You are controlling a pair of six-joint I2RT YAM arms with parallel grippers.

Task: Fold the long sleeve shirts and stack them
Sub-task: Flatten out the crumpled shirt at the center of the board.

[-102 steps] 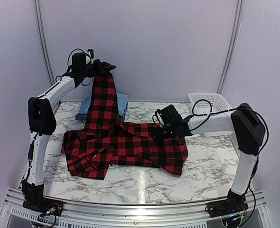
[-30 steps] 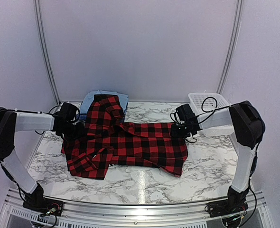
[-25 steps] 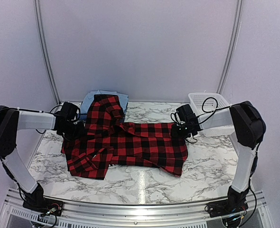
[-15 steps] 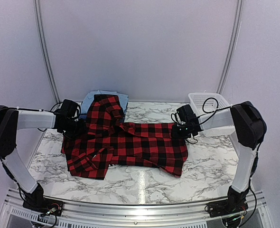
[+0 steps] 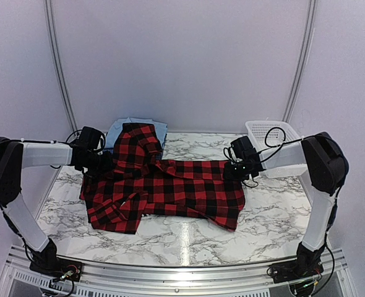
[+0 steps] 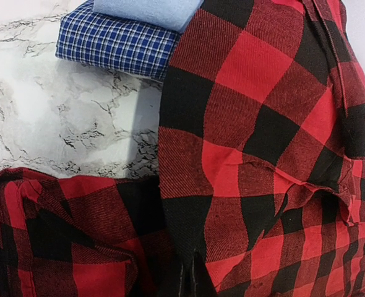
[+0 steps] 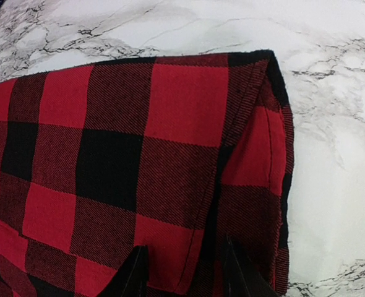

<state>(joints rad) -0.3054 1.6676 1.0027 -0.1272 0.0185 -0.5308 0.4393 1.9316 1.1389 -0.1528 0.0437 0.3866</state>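
Note:
The red-and-black plaid shirt lies spread over the middle of the marble table, one sleeve folded back toward the rear. That sleeve rests partly on a light blue shirt stacked on a dark blue checked shirt. My left gripper is at the plaid shirt's left side. In the wrist view, my left gripper is shut, pinching a black-checked edge of the plaid cloth. My right gripper rests at the far right corner of the plaid shirt. My right gripper stands open with the cloth below it.
A white mesh basket stands at the back right, just behind the right arm. Bare marble table surrounds the shirt at the front and right. Booth walls close in on both sides.
The left arm has brought the raised sleeve down onto the folded stack, and its jaws are shut on the plaid edge. The right gripper moved to the far right corner.

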